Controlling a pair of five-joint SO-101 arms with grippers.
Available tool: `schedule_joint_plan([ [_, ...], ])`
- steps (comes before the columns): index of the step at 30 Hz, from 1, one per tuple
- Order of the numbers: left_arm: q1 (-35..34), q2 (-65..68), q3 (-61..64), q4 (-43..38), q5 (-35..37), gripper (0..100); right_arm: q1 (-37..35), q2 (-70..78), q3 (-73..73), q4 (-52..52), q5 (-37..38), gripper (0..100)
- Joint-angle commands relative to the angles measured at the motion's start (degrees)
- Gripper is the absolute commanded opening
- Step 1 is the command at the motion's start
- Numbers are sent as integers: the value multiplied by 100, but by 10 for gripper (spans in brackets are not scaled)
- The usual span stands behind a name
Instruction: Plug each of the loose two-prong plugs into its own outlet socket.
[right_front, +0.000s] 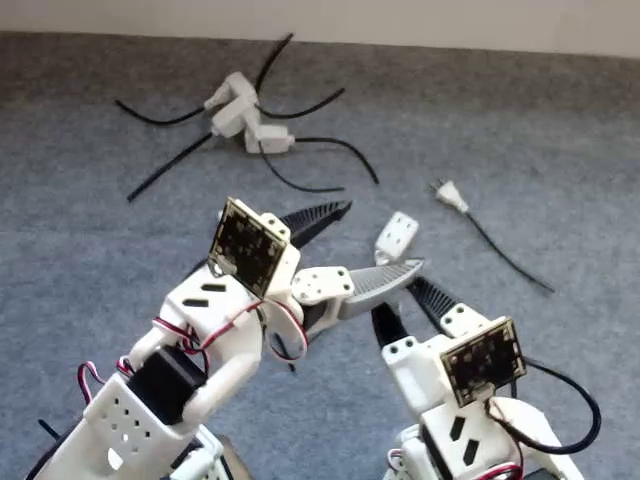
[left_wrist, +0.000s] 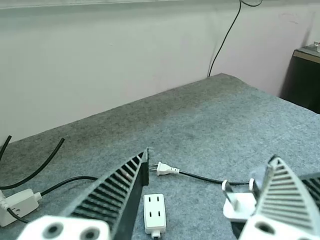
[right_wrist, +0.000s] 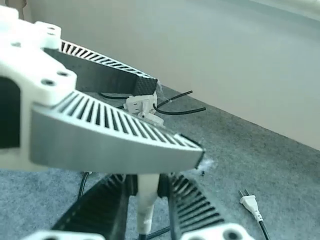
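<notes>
My left gripper (right_front: 380, 237) hangs open over the carpet, its jaws wide apart around a white outlet socket (right_front: 397, 235) that lies flat below them (left_wrist: 154, 212). Just to the right of it, my right gripper (right_front: 397, 300) is shut on a white two-prong plug (right_wrist: 147, 197). In the left wrist view this plug (left_wrist: 237, 204) has its prongs up, beside one left finger (left_wrist: 280, 200). A loose white plug (right_front: 450, 195) with a black cord lies farther right (left_wrist: 165, 169). The left fingers (right_wrist: 115, 130) cross close in front of the right wrist view.
A cluster of white sockets and plugs (right_front: 245, 122) with several black cords lies at the far left of the grey carpet (right_front: 560, 130). The loose plug's cord (right_front: 510, 258) trails to the right. A pale wall (left_wrist: 125, 60) stands behind.
</notes>
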Motion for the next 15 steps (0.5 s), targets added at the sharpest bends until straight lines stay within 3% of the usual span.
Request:
schedule_joint_plan([
  [1, -303, 48, 22, -167, -26, 337, 101, 13, -514, 92, 26, 8],
  [15, -549, 48, 927, -1055, -18, 337, 101, 22, -708, 215, 26, 8],
])
